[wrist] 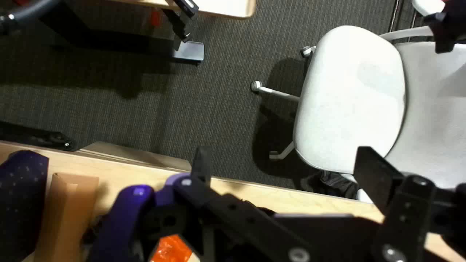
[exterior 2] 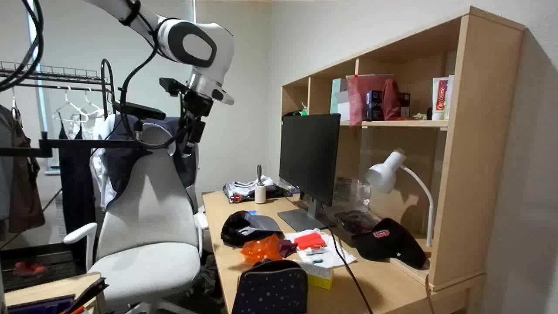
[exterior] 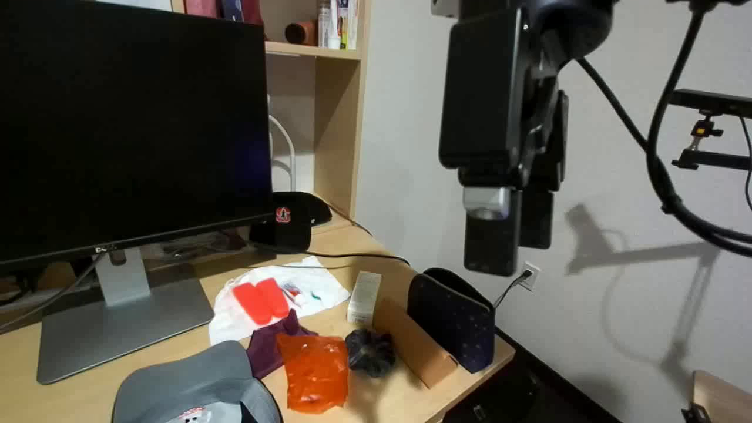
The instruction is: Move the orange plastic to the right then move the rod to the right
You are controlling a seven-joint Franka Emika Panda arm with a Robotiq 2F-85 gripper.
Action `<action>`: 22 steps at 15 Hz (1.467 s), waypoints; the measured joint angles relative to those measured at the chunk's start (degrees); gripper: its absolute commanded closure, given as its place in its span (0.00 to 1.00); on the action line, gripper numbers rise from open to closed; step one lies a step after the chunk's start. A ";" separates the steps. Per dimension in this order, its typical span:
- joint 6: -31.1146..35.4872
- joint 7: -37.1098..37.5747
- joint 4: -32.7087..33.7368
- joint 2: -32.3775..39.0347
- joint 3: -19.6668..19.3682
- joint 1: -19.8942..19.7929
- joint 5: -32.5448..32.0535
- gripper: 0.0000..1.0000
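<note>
— Checking the claw [wrist: 285, 162] first. What's it doing?
— Hanging high, well apart from the desk [exterior: 405, 405]. Jaws are standing wide apart, nothing sitting between them; it isn't gripping anything.
— And the orange plastic [exterior: 317, 373]?
— Lying on the desk in both exterior views, just beside the scrunchie [exterior: 371, 352]. I'm not managing to tell whether they're touching. A cloth [exterior: 267, 346] is lying on the other side of it.
— Rod?
— I'm not spotting one for sure. Something looking like a roller [exterior 2: 260, 192] is standing upright toward the desk's far end, but I'm not calling it the rod.
— Okay, how far along are we getting?
— Guessing: the claw is hanging empty, well away from the plastic, so I'm leaning toward both moves remaining, plastic first, rod after.
— Could it be finishing instead?
— Not ruling that out. I'm not seeing any marked target spot, so I'm confirming neither move as done.
</note>
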 measured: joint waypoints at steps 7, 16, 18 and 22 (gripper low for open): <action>0.07 -0.51 1.43 2.20 -0.31 -1.13 -0.06 0.00; 1.68 -3.40 13.28 18.69 -2.06 -3.75 -5.38 0.00; 3.90 -3.40 14.79 22.33 -2.15 -3.75 -6.52 0.00; 4.65 -3.39 17.74 26.11 -2.68 -3.92 -6.43 0.00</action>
